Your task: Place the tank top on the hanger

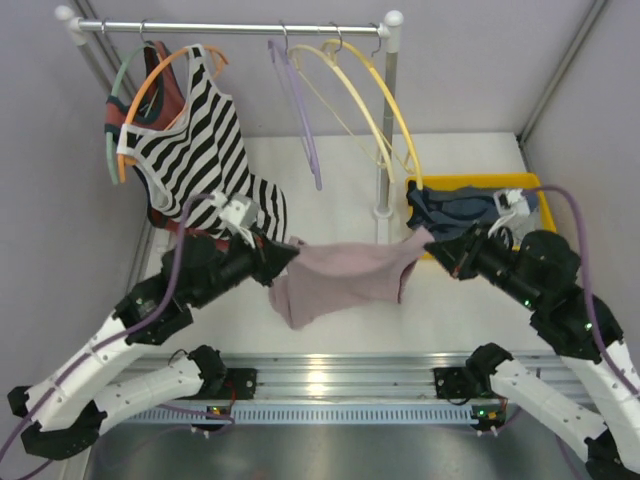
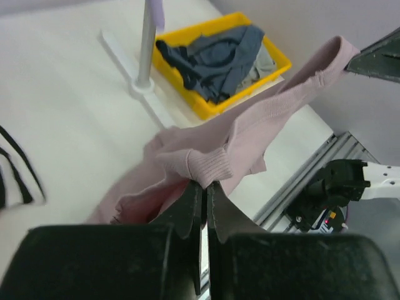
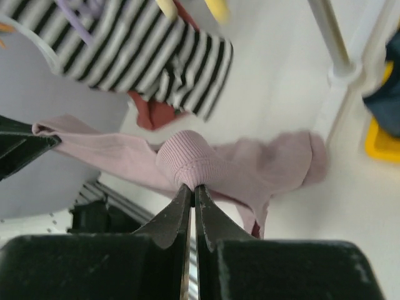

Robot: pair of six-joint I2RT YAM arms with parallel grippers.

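Note:
The dusty pink tank top hangs stretched between my two grippers above the table, its lower part sagging toward the front rail. My left gripper is shut on one ribbed edge of it. At the other end, my right gripper is shut on a bunched ribbed fold. The cloth runs from the left fingers up to the right gripper's tip, and in the right wrist view it spreads behind the fold. The lavender hanger hangs bare from the rail, behind and above the tank top.
A black-and-white striped top on an orange hanger hangs at the rack's left, close to my left arm. Two pale yellow hangers hang beside the rack's right pole. A yellow bin of dark clothes sits behind my right gripper.

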